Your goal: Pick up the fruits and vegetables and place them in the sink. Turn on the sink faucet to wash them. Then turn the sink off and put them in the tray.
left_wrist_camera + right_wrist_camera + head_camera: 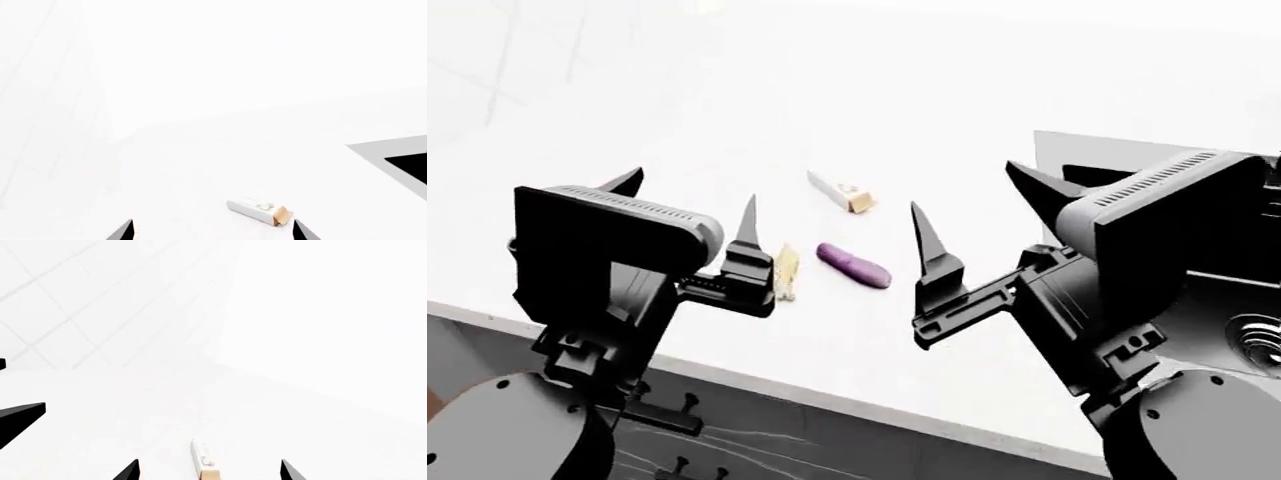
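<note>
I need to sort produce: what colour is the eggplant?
Glossy purple; the eggplant shows best in the head view.

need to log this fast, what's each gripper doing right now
Left gripper: open, holding nothing.
Right gripper: open, holding nothing.

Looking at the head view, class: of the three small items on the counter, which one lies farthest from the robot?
The white snack packet with the tan open end. It lies beyond both the purple eggplant and the tan ginger piece, which sit nearer, roughly side by side.
</note>
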`<state>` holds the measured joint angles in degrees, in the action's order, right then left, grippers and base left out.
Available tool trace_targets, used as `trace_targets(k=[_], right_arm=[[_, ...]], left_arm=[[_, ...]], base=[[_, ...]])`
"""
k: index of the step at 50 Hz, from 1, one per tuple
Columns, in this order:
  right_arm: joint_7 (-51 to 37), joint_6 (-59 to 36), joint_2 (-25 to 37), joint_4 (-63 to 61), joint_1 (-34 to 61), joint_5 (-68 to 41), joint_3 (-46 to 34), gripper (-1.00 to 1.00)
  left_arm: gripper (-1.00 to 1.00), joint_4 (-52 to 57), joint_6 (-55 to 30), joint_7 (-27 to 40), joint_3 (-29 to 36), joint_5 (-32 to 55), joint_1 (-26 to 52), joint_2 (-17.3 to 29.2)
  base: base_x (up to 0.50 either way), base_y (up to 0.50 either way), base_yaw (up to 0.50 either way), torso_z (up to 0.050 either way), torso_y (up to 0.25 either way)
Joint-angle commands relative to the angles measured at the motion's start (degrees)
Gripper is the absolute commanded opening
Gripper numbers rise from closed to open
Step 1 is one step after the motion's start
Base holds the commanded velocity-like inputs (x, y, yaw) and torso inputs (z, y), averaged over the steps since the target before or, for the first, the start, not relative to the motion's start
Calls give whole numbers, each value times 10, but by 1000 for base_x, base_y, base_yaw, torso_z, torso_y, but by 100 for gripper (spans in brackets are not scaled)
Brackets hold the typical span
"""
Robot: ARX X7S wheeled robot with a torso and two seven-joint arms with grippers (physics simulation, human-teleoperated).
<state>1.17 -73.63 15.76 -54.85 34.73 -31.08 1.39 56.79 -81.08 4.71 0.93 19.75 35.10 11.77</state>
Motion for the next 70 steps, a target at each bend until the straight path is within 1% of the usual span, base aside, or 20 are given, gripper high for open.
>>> trace_targets(k=[1,11,15,17,25,30,39,45,56,70], right_arm=[[4,-48,-1,8,40,-32,11,100],[15,-64,-1,26,54,-56,21,100],[10,-95,-17,43,68,-70,34,100],[25,-112,-20,54,71,-89,33,100],[70,-110,5,100,73,-115,-37,100],[87,-93,14,132,62,-118,-54,100],[123,-106,3,155,45,-176,-15,100],[138,-64,15,175,16,-159,-45,100],[145,-7,29,221,-4,-114,-98,100],[144,66,27,329,14,-33,-179,100]], left_arm=[[100,12,-24,5,-4,16,10,-2],[100,17,-27,13,-6,30,9,1],[100,14,-21,16,-5,35,7,3],[100,14,-20,18,-5,37,6,4],[100,10,-10,20,-10,45,-2,11],[100,11,-11,23,-15,51,-4,14],[100,7,-4,31,-16,58,-8,17],[100,5,-1,37,-16,62,-10,19],[100,1,7,44,-17,71,-13,23],[100,-15,32,50,-8,73,-21,29]], base=[[484,124,0,0,0],[484,124,0,0,2],[291,75,0,0,3],[0,0,0,0,0],[0,0,0,0,0],[0,0,0,0,0],[0,0,0,0,0],[0,0,0,0,0],[0,0,0,0,0],[0,0,0,0,0]])
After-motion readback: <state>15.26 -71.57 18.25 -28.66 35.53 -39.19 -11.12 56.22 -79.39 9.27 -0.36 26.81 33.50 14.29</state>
